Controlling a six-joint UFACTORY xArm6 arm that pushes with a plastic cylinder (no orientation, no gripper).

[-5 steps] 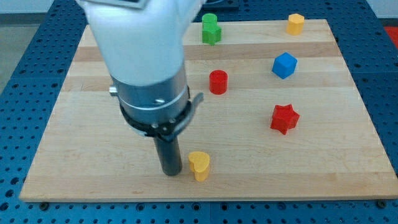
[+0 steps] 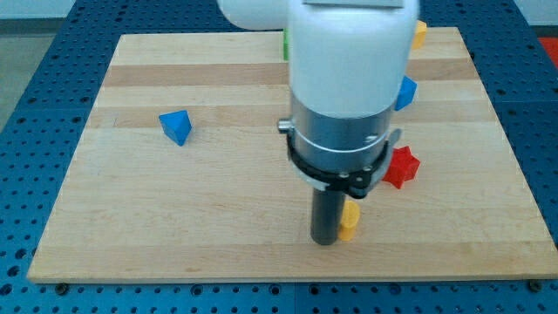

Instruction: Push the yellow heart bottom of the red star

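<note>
The yellow heart [image 2: 350, 220] lies near the view's bottom, partly hidden behind my rod. My tip [image 2: 326, 242] touches its left side. The red star [image 2: 404, 167] sits up and to the right of the heart, its left part covered by the arm. The heart is below and left of the star.
A blue triangular block [image 2: 176, 127] lies at the view's left. A blue block [image 2: 405, 91] and a yellow block [image 2: 421, 33] peek out from behind the arm at the right. A sliver of a green block [image 2: 284, 44] shows at the top. The wooden board [image 2: 174, 218] ends just below my tip.
My tip has moved to the view's right, pushing the yellow heart right toward the red star. The arm now hides the red cylinder and most of the green block, and uncovers the blue triangular block.
</note>
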